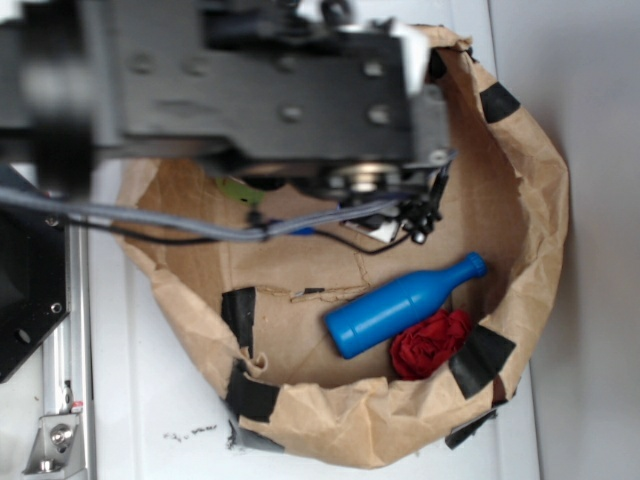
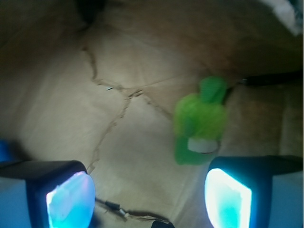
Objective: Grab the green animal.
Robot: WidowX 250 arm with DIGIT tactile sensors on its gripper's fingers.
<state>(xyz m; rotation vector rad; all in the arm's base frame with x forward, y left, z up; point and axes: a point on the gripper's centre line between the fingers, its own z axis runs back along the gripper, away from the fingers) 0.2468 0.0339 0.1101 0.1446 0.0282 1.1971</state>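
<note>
gripper spread wide, holding nothing | green toy on the paper floor at 2 o'clock, near the right finger, not between the two | could miss: closing now grabs air, or right finger bumps toy away | blue bottle well apart

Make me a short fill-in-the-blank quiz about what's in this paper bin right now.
1. The bottle lying in the paper bin is ____ in colour.
2. The crumpled cloth touching the bottle is ____.
3. The tool is ____, with nothing between its pads.
4. Ahead of the tool sits the ____ animal.

Answers: blue; red; open; green
</note>
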